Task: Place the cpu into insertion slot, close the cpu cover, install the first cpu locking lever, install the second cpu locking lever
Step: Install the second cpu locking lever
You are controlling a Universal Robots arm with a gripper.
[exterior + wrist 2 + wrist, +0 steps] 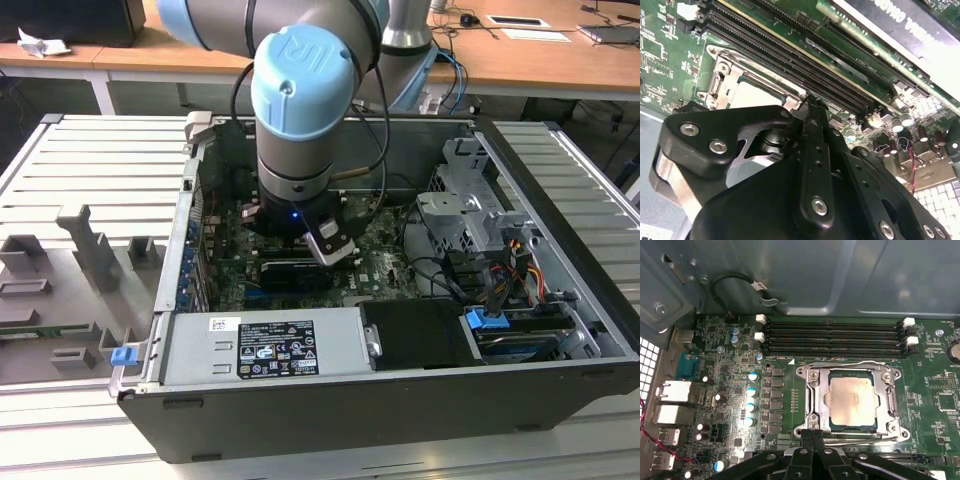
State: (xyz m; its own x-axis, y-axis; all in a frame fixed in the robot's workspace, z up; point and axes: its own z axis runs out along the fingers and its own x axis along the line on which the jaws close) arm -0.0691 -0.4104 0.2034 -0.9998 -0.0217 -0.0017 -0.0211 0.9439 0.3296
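Observation:
The cpu [851, 401], a pale metal square, lies seated in the insertion slot [826, 407] on the green board. The silvery cpu cover [813, 395] lies flat around it, and the chip shows through its window. One thin wire locking lever [850, 363] runs along the socket's side nearest the memory slots. The other [860, 439] runs along the opposite side. My gripper [813, 434] is shut, its black fingertips pressed together at the socket's edge by that second lever. In the second wrist view the gripper [812, 104] stands right beside the cpu [752, 95]. In the exterior view the arm's wrist [300, 100] hangs over the open computer case.
Long black memory slots [832, 337] run beside the socket, with the grey case wall [815, 275] and a looped black cable [735, 280] beyond. Rear ports [675, 395] and capacitors line one side. The power supply [265, 345] and drive cage [470, 210] crowd the case.

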